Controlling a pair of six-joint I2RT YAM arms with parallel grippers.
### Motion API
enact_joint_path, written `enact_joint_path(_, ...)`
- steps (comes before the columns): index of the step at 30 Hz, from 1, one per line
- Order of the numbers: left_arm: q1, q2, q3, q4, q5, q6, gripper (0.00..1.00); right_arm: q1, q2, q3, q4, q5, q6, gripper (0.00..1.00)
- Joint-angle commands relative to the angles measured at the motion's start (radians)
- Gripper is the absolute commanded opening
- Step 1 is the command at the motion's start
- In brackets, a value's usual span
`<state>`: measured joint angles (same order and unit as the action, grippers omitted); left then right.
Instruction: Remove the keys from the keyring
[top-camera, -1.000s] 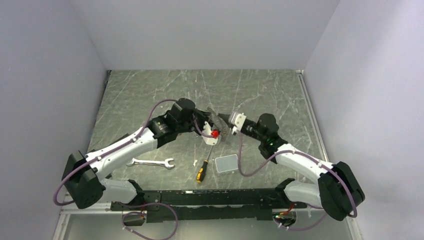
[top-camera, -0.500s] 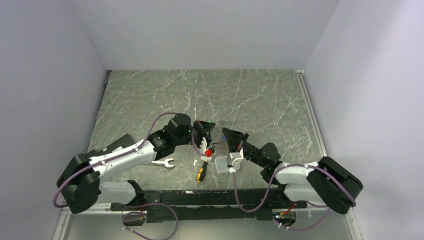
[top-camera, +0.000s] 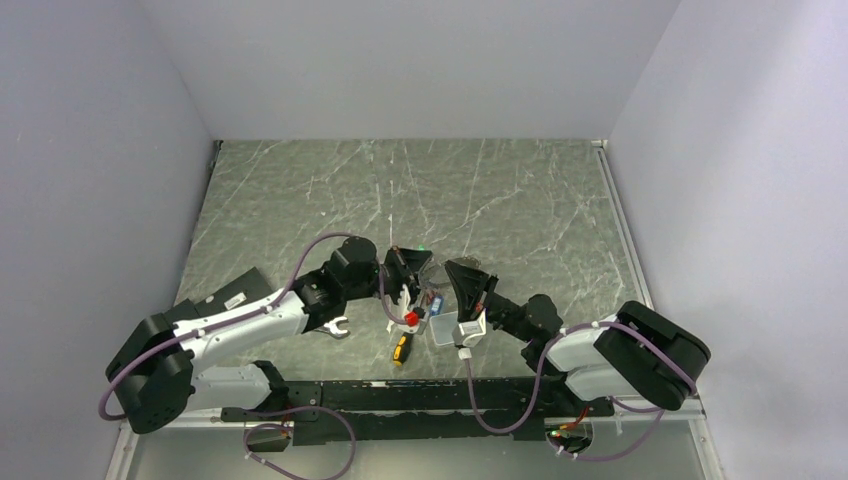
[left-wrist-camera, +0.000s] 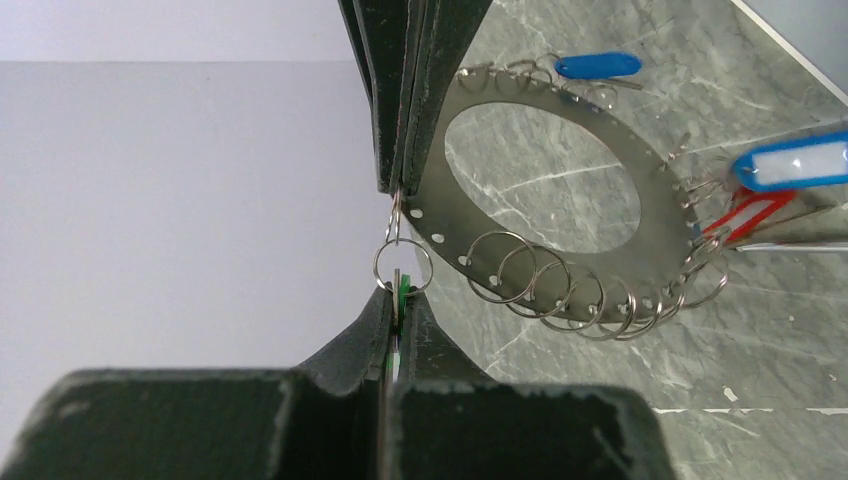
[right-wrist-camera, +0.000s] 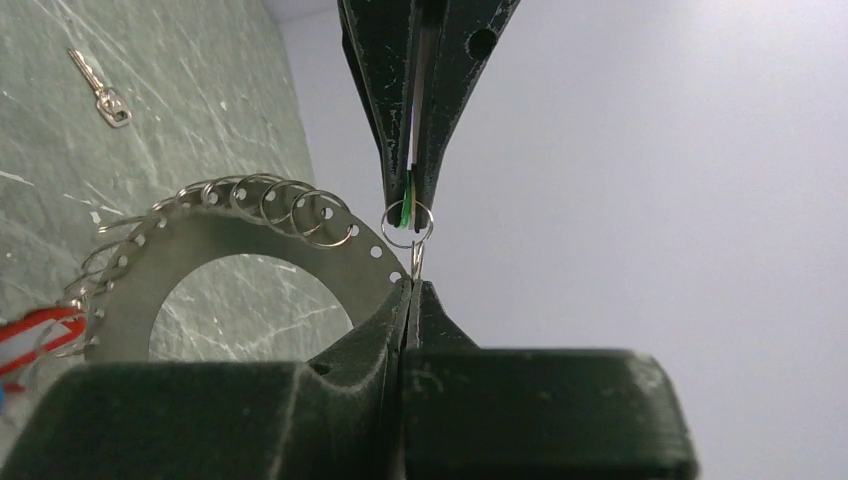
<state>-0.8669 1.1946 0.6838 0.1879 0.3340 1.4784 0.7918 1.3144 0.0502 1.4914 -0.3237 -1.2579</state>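
Keyring (left-wrist-camera: 470, 235), flat silvery metal disc, perf. rim

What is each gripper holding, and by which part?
Left gripper pinches a green key tag; right gripper clamps the keyring by its perforated outer rim.

A lab test cell: bare pale walls (top-camera: 400, 60) box in a marbled green tabletop (top-camera: 520, 190).

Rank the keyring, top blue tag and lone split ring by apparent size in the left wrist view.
Largest: keyring.
Then blue tag and split ring, too alike to rank: tag longer, ring rounder and nearer.
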Motion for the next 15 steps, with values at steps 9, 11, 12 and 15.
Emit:
enact_joint_path(9,-0.049,-0.058,0.021,0.044,-0.064,0.034,0.00,-0.003,-0.044,-0.003,0.115,0.047,0.094,0.00)
enact_joint_path(11,-0.061,-0.060,0.029,0.035,-0.068,0.030,0.00,-0.004,-0.072,0.002,0.092,0.047,0.127,0.00)
enact_joint_path(12,-0.067,-0.064,0.033,0.029,-0.071,0.027,0.00,-0.005,-0.087,0.005,0.079,0.049,0.152,0.00)
enact_joint_path(15,-0.080,-0.071,0.042,0.015,-0.083,0.017,0.00,-0.008,-0.138,0.015,0.018,0.039,0.204,0.00)
